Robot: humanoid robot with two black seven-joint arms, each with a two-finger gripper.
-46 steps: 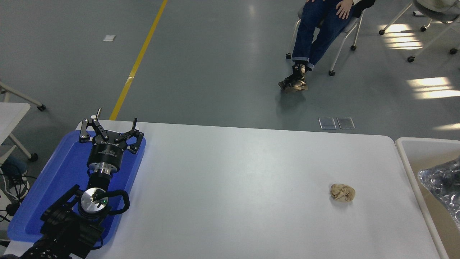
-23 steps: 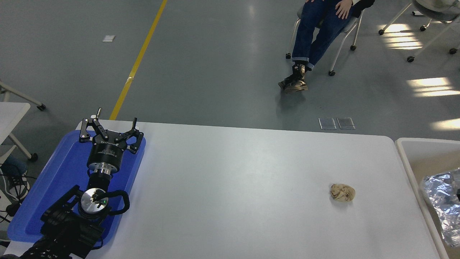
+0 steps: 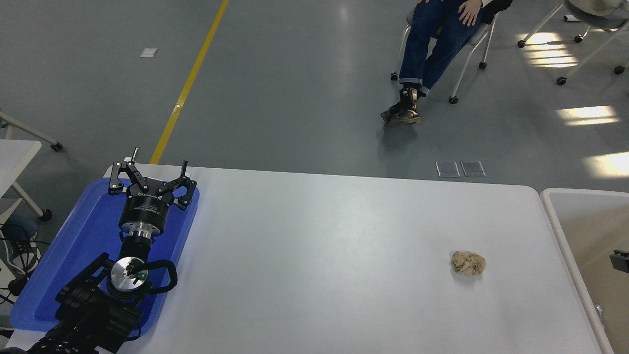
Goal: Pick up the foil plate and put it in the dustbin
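Note:
The dustbin [image 3: 554,212] stands against the table's right end, with a white rim and a beige inside. The foil plate is almost wholly out of view; only a small silvery sliver [image 3: 600,310] shows low inside the bin's rim. A small dark part of my right arm [image 3: 620,260] shows at the right edge over the bin, and too little of it shows to tell how it stands. My left gripper [image 3: 150,170] is parked open and empty over the blue tray at the lower left.
A crumpled beige paper ball [image 3: 468,263] lies on the white table [image 3: 314,255] near the right end. A flat blue tray [image 3: 78,246] lies under the left arm. A person sits on a chair [image 3: 442,34] beyond the table.
The foil plate, seen over the bin before, has dropped down and out of sight into it. The right arm's dark tip has come a little further into view at the right edge. The left arm has not moved.

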